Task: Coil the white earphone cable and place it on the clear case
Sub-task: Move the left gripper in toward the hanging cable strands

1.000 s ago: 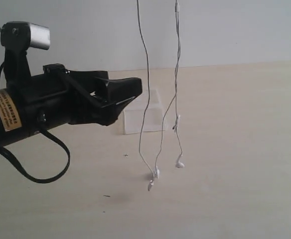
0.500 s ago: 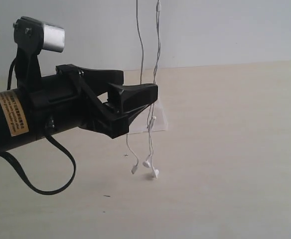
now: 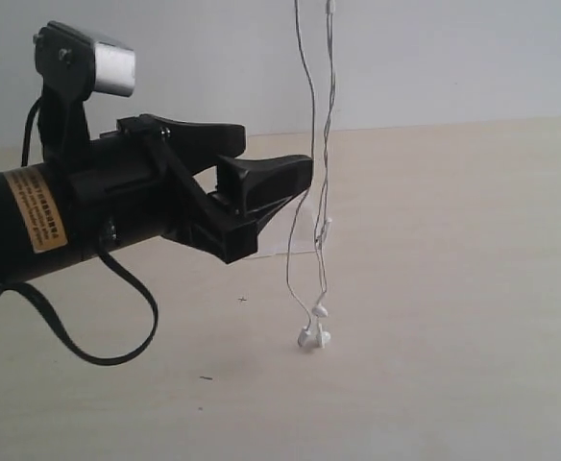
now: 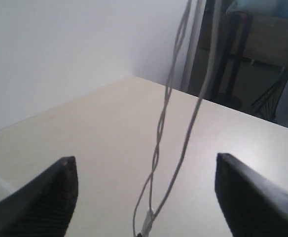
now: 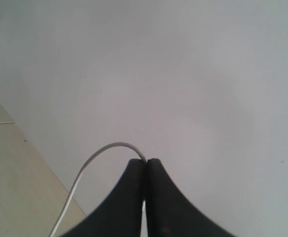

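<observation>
The white earphone cable [image 3: 316,115] hangs in two thin strands from above the exterior view, ending in two earbuds [image 3: 311,334] low over the table. My right gripper [image 5: 145,161] is shut on the cable [image 5: 83,174]; it is out of the exterior view. My left gripper [image 3: 279,152] is open, level with the hanging strands and just left of them. In the left wrist view the cable [image 4: 160,123] hangs ahead of the gap between the two wide-apart fingers [image 4: 53,195], just beyond the fingertips. The clear case [image 3: 295,245] is mostly hidden behind the left gripper.
The light wooden table [image 3: 453,288] runs back to a pale wall [image 3: 453,58]. A black arm cable [image 3: 117,327] loops below the left arm. In the left wrist view, dark frames and furniture [image 4: 242,54] stand beyond the table's far edge.
The left gripper has moved right and slightly up, toward the cable. The hanging strands swung left, then back right, and drew closer together; the earbuds now hang side by side.
</observation>
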Robot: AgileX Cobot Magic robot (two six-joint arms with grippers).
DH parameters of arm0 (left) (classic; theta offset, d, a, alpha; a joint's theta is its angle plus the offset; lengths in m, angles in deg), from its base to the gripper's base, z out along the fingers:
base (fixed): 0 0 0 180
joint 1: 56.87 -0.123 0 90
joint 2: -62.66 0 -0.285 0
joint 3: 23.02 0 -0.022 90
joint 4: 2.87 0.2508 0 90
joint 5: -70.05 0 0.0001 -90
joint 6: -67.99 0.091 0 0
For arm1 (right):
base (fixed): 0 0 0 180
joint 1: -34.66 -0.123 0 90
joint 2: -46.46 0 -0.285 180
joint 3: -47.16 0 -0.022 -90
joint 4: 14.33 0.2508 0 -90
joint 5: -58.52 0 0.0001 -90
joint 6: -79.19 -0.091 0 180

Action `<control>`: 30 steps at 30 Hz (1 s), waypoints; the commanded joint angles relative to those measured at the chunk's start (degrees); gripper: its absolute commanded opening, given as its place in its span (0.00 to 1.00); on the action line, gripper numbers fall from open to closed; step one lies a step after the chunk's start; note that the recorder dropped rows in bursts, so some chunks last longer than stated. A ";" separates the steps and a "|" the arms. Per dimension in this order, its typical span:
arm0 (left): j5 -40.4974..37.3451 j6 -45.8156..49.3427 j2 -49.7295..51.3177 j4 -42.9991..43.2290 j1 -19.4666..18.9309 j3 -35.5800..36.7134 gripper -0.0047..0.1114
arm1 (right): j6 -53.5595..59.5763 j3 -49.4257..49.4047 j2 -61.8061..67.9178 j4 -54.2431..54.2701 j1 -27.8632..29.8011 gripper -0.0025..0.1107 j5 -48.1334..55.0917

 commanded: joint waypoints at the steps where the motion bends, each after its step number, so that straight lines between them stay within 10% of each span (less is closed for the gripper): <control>1: 0.63 -0.11 3.15 -0.28 0.82 -2.77 0.68 | -0.44 0.51 -0.71 0.00 -0.09 0.02 -1.01; 30: 0.19 0.06 10.09 -0.39 1.49 -5.82 0.56 | -0.54 0.51 -0.71 0.00 -0.09 0.02 -1.54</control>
